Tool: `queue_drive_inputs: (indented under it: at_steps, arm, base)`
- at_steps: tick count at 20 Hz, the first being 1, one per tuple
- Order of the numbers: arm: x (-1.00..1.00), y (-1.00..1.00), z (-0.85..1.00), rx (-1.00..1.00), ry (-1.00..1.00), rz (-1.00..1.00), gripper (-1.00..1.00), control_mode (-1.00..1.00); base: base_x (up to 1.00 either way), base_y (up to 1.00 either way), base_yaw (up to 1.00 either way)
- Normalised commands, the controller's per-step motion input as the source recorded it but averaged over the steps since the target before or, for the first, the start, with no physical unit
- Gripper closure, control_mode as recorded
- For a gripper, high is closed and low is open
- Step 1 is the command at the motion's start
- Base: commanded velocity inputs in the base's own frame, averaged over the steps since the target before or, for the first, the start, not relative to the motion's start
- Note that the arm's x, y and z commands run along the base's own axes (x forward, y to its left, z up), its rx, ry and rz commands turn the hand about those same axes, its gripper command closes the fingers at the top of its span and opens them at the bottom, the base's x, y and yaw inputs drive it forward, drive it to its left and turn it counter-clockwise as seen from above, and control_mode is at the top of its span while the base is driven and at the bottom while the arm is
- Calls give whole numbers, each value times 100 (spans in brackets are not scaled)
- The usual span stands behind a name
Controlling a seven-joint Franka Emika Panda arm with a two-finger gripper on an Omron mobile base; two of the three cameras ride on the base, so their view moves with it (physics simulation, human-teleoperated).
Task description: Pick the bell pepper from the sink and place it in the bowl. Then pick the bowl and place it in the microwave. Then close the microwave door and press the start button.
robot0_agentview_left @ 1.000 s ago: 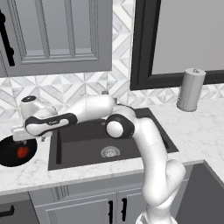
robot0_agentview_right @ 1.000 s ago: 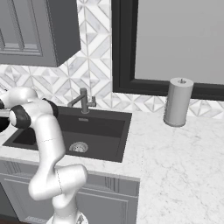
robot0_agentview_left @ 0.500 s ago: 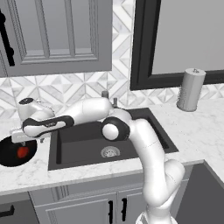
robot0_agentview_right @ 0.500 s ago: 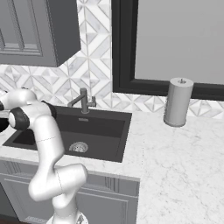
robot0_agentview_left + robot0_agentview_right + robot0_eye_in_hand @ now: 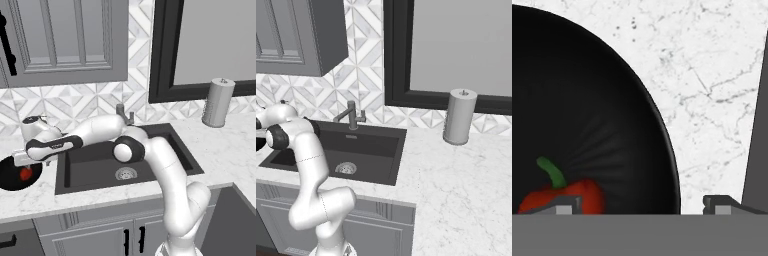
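Observation:
The red bell pepper (image 5: 25, 173) with its green stem lies inside the black bowl (image 5: 11, 177) on the counter left of the sink (image 5: 95, 162). My gripper (image 5: 31, 161) hangs open just above the bowl's right rim. In the hand view one fingertip (image 5: 566, 204) is over the bell pepper (image 5: 559, 194) inside the bowl (image 5: 587, 110), and the other fingertip (image 5: 718, 203) is over the marble outside it, so my gripper (image 5: 643, 205) straddles the rim. Nothing is held. The microwave is out of view.
The dark sink (image 5: 368, 150) has a steel drain (image 5: 126, 173) and a grey faucet (image 5: 351, 114). A paper towel roll (image 5: 218, 102) stands at the back right. Grey wall cabinets (image 5: 65, 40) hang overhead, and a black vertical handle (image 5: 6, 46) shows at the left edge.
The hand has sunk slightly toward the bowl's rim and the elbow has shifted a little left. The pepper stays in the bowl.

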Motion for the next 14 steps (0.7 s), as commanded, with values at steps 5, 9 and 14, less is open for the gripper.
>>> queue_drive_inputs:
  at_steps: [5, 9, 14]
  arm:
    - [18, 0, -20, 0, 0, 0, -100, -100]
    - [10, -17, -23, 3, 0, 1, -100, -100]
    - [0, -13, -29, 2, 0, 1, -100, -100]
  base:
    - [0, 0, 0]
    - [0, 0, 0]
    - [0, 0, 0]
